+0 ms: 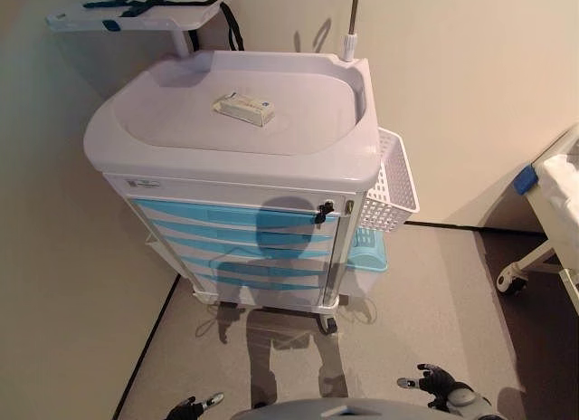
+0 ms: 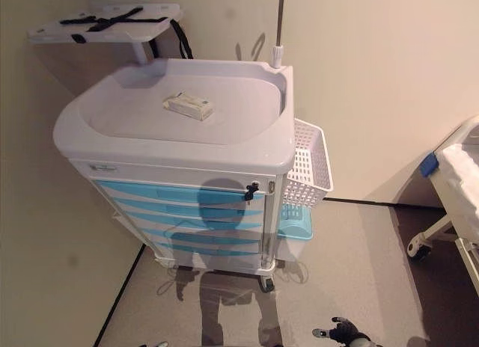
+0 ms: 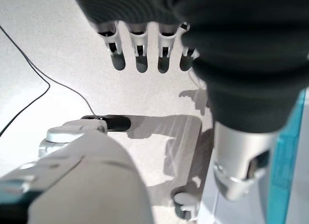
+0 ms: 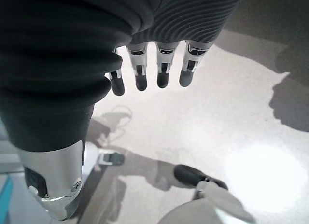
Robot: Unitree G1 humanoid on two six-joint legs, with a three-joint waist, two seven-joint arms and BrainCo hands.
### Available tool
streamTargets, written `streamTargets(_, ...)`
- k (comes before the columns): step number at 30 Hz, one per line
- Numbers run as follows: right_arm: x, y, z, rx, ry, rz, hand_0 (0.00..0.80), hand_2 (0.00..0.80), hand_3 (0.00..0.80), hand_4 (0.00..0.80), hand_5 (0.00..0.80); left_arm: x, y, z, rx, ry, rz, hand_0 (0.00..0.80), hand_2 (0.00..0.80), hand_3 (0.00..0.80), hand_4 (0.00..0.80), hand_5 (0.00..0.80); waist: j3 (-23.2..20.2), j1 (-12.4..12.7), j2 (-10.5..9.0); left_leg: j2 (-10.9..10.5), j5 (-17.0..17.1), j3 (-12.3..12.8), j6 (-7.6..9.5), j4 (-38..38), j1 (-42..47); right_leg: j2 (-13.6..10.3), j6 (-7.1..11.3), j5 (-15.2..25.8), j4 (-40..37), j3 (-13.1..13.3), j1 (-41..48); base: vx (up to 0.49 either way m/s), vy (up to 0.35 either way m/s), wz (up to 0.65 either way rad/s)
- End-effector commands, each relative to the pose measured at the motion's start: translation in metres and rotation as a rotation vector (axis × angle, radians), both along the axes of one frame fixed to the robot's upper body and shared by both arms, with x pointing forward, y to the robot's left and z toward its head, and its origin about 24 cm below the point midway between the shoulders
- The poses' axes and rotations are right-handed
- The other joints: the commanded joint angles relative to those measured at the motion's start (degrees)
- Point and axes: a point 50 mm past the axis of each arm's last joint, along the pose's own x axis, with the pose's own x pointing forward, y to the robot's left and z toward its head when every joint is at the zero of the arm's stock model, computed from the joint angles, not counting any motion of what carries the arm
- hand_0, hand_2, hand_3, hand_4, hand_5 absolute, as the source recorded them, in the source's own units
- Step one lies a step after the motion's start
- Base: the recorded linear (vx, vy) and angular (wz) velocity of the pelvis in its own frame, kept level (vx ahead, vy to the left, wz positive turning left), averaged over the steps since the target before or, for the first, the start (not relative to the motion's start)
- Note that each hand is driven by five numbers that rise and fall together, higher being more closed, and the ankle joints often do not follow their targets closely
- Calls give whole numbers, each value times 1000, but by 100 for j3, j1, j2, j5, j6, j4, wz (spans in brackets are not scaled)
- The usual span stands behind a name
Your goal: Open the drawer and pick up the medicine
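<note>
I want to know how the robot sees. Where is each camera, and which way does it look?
Left eye view: on the head, looking down at the cart with a box on top; left hand and right hand low at the edge.
Right eye view: beside it, same cart, basket and box.
Left wrist view: along the open left hand at the floor.
Right wrist view: along the open right hand at the floor.
Both eye views share the cart; both wrist views share the floor.

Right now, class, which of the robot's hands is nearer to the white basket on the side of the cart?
Right. The right hand hangs low, roughly below the white basket; the left hand hangs low across the cart's front, farther off.
</note>
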Motion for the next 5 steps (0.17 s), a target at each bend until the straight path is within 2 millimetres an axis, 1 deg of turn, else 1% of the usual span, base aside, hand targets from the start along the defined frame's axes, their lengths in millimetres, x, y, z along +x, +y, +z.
streamTargets(1,9,7,-1,6,-13,-8,0,0,0,0,0,23,6,5,59,-45,-74,0,0,0,0,0,137,14,-261,-279,66,173,142,-290,93,38,306,177,-240,-72,-108,8,-15,17)
streamTargets(2,3,9,-3,8,7,-11,0,0,0,0,0,20,0,2,57,-27,-111,0,0,0,0,0,127,59,-266,-302,40,131,159,-278,136,28,307,169,-266,-124,-15,8,-14,14)
streamTargets(5,2,10,-4,9,11,-7,0,0,0,0,0,20,-2,2,59,-21,-139,0,0,0,0,0,117,76,-257,-312,27,95,165,-275,178,17,307,156,-288,-153,51,4,2,5)
